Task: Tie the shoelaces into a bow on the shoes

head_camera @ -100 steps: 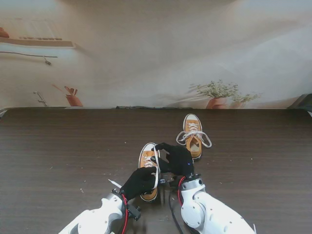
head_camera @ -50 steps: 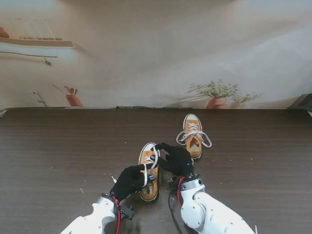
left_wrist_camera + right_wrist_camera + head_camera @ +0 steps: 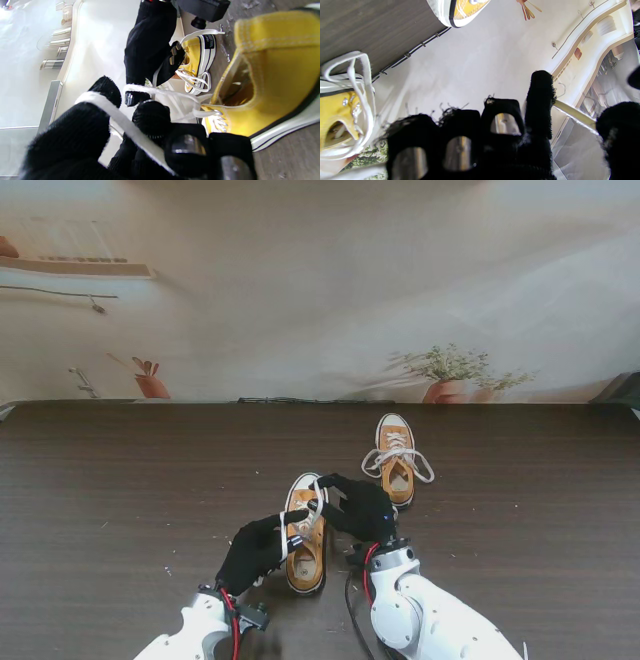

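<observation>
The near yellow shoe [image 3: 306, 565] lies between my hands, its opening [image 3: 275, 75] close to the left wrist camera. My left hand [image 3: 252, 552] sits at its left side, shut on a white shoelace [image 3: 125, 125] that crosses my gloved fingers and runs taut to the eyelets. My right hand [image 3: 360, 508] hovers over the shoe's right side, with a lace strand [image 3: 572, 113] pinched between forefinger and thumb. The far yellow shoe [image 3: 397, 455] stands beyond, its laces [image 3: 357, 82] lying in loose loops.
The dark wooden table [image 3: 120, 500] carries small light specks around the shoes. A black cable [image 3: 350, 610] hangs beside my right forearm. A printed backdrop with potted plants [image 3: 445, 370] rises behind the table's far edge.
My left hand has drawn away to the left of the near shoe, pulling its lace strand out sideways. The right hand and both shoes stay where they were.
</observation>
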`<state>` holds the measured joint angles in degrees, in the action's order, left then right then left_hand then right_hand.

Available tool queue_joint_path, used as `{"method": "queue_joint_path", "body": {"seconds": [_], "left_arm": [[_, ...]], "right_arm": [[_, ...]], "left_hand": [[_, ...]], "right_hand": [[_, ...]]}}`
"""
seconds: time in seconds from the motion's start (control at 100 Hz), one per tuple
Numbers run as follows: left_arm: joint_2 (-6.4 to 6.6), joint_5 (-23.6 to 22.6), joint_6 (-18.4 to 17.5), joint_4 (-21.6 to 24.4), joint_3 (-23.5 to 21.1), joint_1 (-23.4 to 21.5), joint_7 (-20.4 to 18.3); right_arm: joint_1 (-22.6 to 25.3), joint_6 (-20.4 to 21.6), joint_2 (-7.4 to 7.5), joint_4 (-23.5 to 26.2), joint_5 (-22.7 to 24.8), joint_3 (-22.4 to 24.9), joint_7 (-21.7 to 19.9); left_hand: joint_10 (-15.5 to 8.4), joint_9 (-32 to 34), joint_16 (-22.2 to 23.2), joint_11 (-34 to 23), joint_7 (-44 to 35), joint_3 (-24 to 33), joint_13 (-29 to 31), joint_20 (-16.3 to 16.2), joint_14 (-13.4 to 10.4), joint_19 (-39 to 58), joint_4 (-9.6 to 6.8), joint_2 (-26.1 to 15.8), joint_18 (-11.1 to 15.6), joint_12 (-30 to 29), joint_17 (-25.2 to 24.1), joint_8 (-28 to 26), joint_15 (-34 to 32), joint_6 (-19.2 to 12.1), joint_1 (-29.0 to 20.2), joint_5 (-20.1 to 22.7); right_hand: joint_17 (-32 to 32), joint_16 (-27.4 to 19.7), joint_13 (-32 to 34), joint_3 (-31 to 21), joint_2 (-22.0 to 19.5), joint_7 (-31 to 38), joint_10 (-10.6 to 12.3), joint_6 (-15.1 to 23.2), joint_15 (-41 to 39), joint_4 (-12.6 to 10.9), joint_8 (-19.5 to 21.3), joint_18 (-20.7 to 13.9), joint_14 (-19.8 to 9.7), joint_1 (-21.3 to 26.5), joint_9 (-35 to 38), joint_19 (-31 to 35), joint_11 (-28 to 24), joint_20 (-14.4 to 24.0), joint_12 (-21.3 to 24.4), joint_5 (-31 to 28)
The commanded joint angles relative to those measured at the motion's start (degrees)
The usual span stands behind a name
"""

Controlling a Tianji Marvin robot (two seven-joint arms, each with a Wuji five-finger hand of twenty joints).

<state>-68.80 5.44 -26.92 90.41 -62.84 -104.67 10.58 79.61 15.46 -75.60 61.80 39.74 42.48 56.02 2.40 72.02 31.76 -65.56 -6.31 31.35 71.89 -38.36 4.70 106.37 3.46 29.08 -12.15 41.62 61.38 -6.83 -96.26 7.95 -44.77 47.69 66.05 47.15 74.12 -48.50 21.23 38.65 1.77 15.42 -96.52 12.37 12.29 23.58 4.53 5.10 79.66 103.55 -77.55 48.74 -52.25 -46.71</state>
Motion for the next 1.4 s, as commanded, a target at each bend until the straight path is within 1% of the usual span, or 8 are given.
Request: {"method": "queue_joint_path", "body": {"seconds": [0.0, 0.17, 0.34, 0.6, 0.92, 1.1, 1.29, 1.39], "left_arm": [[-0.27, -0.08, 0.19, -0.7, 0.27, 1.21, -0.7], [-1.61, -1.17, -2.74, -3.71, 1.21, 3.01, 3.61], [-3.23, -6.33, -6.87, -7.16, 1.97, 5.48, 9.84], [-5.06, -21.54, -9.37, -13.22, 2.66, 9.63, 21.16], [-5.35, -29.77, -9.99, -16.26, 4.58, 11.71, 26.67], [-4.57, -36.26, -7.19, -16.01, 5.29, 12.08, 30.61], [-4.03, -41.0, -4.31, -16.39, 6.55, 12.93, 34.58], [-3.78, -43.26, -2.98, -16.88, 7.25, 13.52, 36.61]], "right_arm": [[0.17, -0.18, 0.13, -0.01, -0.25, -0.04, -1.07], [1.3, 0.74, 0.13, 1.65, -1.17, 0.98, -1.93], [2.0, 1.85, 0.12, 2.64, -1.96, 1.63, -2.81], [4.59, 3.48, 0.74, 6.72, -3.32, 3.73, -5.87], [5.91, 4.05, 1.56, 8.61, -3.42, 4.6, -8.42], [5.93, 3.89, 1.65, 8.79, -3.24, 4.21, -8.77], [5.93, 3.72, 1.71, 8.88, -2.92, 3.88, -8.71], [5.96, 3.68, 1.71, 8.98, -3.02, 3.78, -8.94]], "left_hand": [[3.19, 2.11, -0.26, 0.04, 1.06, -0.31, 0.98, -0.93, -1.23, 13.6, 0.74, 0.55, 6.43, 0.27, 1.64, 1.16, -1.16, -7.54, 1.22, -0.68], [3.54, 2.27, -0.26, 0.14, 0.97, 0.17, 0.98, -1.04, -1.24, 13.6, 0.76, 0.85, 6.13, 0.21, 1.58, 1.14, -1.16, -8.26, 1.21, -0.48], [3.63, 2.46, -0.26, 0.18, 0.94, 1.26, 0.97, -0.8, -0.79, 13.6, 0.8, 1.38, 5.35, 0.19, 1.49, 1.13, -1.11, -9.52, 1.27, -0.45], [3.86, 2.83, -0.17, 0.18, 1.05, 2.71, 0.96, -0.75, -0.21, 13.6, 0.99, 2.47, 4.7, 0.09, 1.45, 1.17, -1.16, -9.8, 1.44, -0.77], [3.8, 2.79, -0.15, 0.26, 1.4, 3.96, 0.96, -0.62, -0.09, 13.6, 1.27, 3.27, 4.5, -0.06, 1.43, 1.3, -1.13, -10.34, 1.9, -1.68], [3.54, 2.7, -0.14, 0.37, 1.34, 4.25, 0.97, -0.62, -0.59, 13.6, 1.39, 3.47, 4.75, -0.13, 1.47, 1.29, -1.13, -9.93, 1.91, -1.53], [3.4, 2.65, -0.12, 0.5, 1.3, 4.29, 0.98, -0.69, -0.98, 13.6, 1.46, 3.45, 5.16, -0.21, 1.51, 1.28, -1.22, -9.86, 1.92, -1.45], [3.36, 2.62, -0.11, 0.53, 1.3, 4.29, 0.98, -0.77, -1.14, 13.6, 1.46, 3.48, 5.3, -0.23, 1.53, 1.29, -1.26, -9.95, 1.89, -1.45]], "right_hand": [[1.09, 0.22, 0.84, 0.37, 0.29, -0.56, -2.25, -0.81, -3.63, -1.75, 1.24, 1.22, 0.15, -1.9, 3.38, 10.36, -0.94, 0.87, -0.52, 2.12], [1.09, 0.2, 0.84, 0.38, 0.75, -0.15, -2.29, -0.72, -3.61, -1.73, 1.42, 1.26, 0.19, -1.55, 3.39, 10.3, -0.83, 0.88, -0.51, 1.4], [1.09, 0.19, 0.84, -0.01, 1.72, -0.23, -2.21, -0.56, -3.61, -1.73, 1.3, 1.3, 0.19, -1.12, 3.38, 10.27, -0.78, 0.89, -0.52, 0.18], [1.03, 0.1, 0.82, -1.68, 3.47, -0.39, -2.31, -1.76, -3.4, -1.62, 0.59, 1.76, 0.67, -0.94, 3.37, 10.07, -0.38, 0.95, -0.44, -5.16], [1.02, -0.13, 0.81, -4.81, 7.22, 2.56, -2.65, -5.81, -2.91, -1.4, 0.27, 1.9, 0.93, -0.5, 3.37, 9.91, 1.03, 1.09, -0.06, -13.26], [0.91, -0.58, 0.8, -5.58, 8.16, 3.75, -2.89, -9.3, -1.94, -1.15, 0.67, 2.28, 1.25, -0.64, 2.12, 9.1, 2.0, 0.89, 0.05, -14.72], [0.85, -1.28, 0.8, -6.47, 9.05, 4.82, -3.04, -12.17, -1.2, -0.92, 7.29, 2.83, 1.61, -0.75, 0.93, 8.2, 2.23, 0.93, 0.78, -16.68], [0.79, -1.41, 0.78, -6.52, 8.94, 5.49, -3.23, -12.6, -0.89, -0.93, 8.25, 2.98, 1.81, -0.89, 0.6, 7.88, 2.35, 0.82, 0.87, -17.24]]}}
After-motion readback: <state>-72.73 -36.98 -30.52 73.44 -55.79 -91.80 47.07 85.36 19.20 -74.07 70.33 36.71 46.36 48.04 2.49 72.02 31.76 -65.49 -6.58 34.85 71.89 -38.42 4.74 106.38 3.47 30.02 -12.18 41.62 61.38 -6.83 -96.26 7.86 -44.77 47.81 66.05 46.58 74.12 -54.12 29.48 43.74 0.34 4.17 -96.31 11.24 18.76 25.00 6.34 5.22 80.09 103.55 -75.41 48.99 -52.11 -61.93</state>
